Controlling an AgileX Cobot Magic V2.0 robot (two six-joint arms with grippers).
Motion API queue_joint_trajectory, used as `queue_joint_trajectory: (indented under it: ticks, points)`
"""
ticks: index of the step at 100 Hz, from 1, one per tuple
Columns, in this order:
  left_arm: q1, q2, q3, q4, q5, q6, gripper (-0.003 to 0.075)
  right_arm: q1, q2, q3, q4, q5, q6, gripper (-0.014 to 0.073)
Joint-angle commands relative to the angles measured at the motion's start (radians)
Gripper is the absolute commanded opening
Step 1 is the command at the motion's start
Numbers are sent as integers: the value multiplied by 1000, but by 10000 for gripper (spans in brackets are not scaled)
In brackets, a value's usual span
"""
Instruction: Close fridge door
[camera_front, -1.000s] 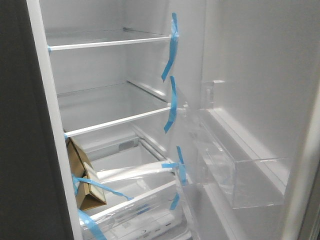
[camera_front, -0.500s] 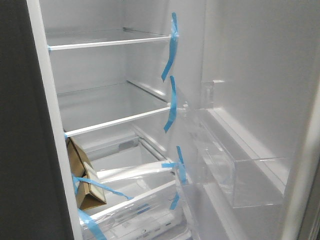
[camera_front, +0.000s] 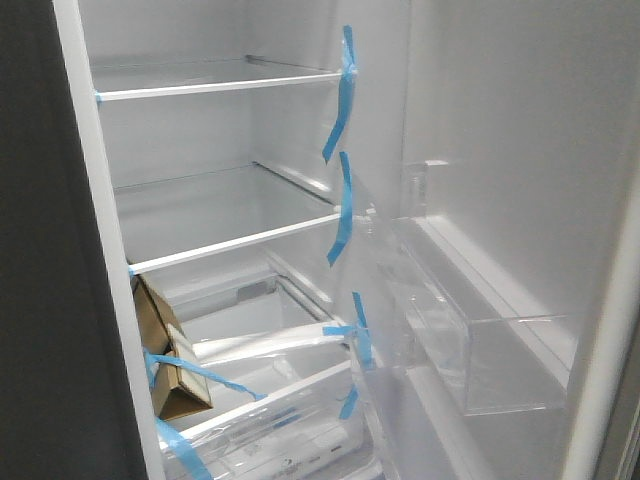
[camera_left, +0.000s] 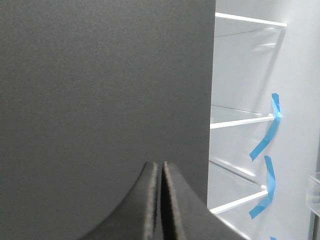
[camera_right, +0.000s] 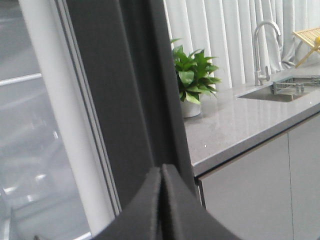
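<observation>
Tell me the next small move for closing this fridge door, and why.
Probably keep the right gripper, fingers shut, pressing on the dark outer edge of the fridge door to swing it toward the shelves. The front view shows the door's white lining and clear bin wide open.

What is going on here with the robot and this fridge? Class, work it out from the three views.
The fridge door stands wide open, its white lining and a clear door bin facing the front camera. Inside, the shelves are bare apart from a cardboard box low down, and blue tape holds the shelves and drawers. The right gripper, jaws shut, sits at the door's dark outer edge beside the kitchen counter. The left gripper, also shut, faces the other dark panel. The door is not yet closed.
</observation>
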Motion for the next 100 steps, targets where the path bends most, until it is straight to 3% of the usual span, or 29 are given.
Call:
queue_joint_trajectory:
  ticks: [1, 55, 75, 100]
  points:
    - [2, -11, 35, -4, -73, -2, -20, -6, 56, -111, 2, -15, 4, -46]
    - [2, -11, 35, -4, -73, -2, -20, -6, 67, -152, 66, -96, 41, -46]
    - [2, -11, 35, -4, -73, -2, -20, -58, 99, -159, 358, -128, -173, -46]
    - [2, -11, 35, -4, -73, -2, -20, -251, 199, -180, 744, -180, -311, -46]
